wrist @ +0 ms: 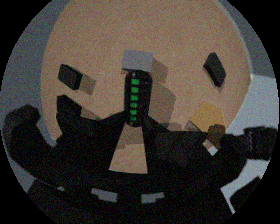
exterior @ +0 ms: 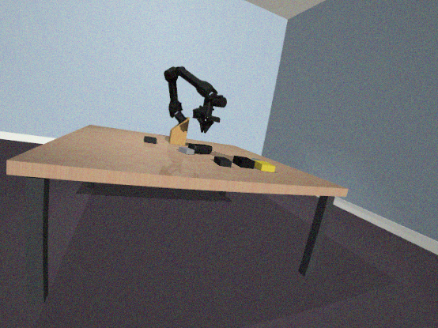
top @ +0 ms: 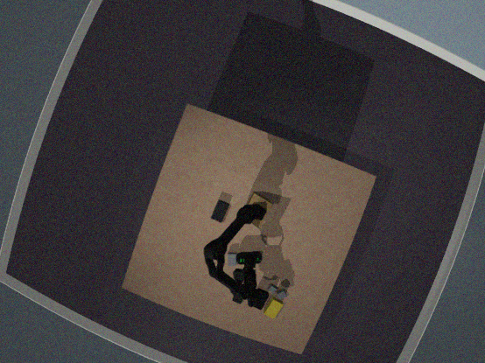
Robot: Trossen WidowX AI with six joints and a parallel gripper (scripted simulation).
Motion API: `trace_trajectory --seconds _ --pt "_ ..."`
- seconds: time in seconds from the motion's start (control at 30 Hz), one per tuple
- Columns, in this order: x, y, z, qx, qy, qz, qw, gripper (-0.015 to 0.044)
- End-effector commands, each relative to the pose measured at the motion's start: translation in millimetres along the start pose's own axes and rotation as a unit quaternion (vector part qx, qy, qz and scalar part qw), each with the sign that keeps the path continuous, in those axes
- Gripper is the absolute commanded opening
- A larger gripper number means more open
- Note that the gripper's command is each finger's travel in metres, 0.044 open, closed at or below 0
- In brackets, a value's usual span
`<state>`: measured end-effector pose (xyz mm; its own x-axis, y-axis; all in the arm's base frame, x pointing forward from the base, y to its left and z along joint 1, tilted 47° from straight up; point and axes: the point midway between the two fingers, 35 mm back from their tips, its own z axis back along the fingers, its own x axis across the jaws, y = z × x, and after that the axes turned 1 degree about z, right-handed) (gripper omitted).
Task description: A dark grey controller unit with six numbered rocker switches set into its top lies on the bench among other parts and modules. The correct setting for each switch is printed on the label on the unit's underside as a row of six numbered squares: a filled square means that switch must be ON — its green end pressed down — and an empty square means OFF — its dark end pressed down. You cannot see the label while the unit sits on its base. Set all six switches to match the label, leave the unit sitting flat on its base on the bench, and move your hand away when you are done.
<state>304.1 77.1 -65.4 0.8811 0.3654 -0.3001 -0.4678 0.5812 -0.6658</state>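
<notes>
The dark controller unit (exterior: pixel 200 148) (wrist: pixel 134 98) lies on the bench (exterior: pixel 118 155) with its switch side up. In the wrist view green rocker ends show in a row along its left side; the dark ends and numbers are too dim to read. In the top view the arm covers the unit's middle. Its label is hidden underneath. My gripper (exterior: pixel 205 130) (wrist: pixel 134 114) is above the bench and the unit, fingers pointing down. The fingertips are a small distance apart with nothing held between them. In the wrist view the tips appear at the unit's near end.
A grey block (top: pixel 232 259) (exterior: pixel 186 150) (wrist: pixel 137 60) stands close to the unit's far end in the wrist view. Dark blocks (exterior: pixel 150 139) (exterior: pixel 223 161) (exterior: pixel 243 161) lie to both sides. A yellow block (top: pixel 274 308) (exterior: pixel 265 166) adjoins one. An orange wedge (exterior: pixel 179 133) stands by the arm's base.
</notes>
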Motion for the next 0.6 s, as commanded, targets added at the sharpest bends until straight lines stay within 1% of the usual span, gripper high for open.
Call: trace_trajectory --seconds 0.0,0.3,0.37,0.43,0.57 --pt "0 0 0 0.000 0.000 0.000 1.000 0.0210" --pt "0 0 0 0.000 0.000 0.000 1.000 0.0440" --pt "0 0 0 0.000 0.000 0.000 1.000 0.0440" --pt "-2 0 -4 0.000 0.001 0.003 1.000 0.0387" --pt "-18 -1 -26 0.003 0.003 0.019 1.000 0.0282"
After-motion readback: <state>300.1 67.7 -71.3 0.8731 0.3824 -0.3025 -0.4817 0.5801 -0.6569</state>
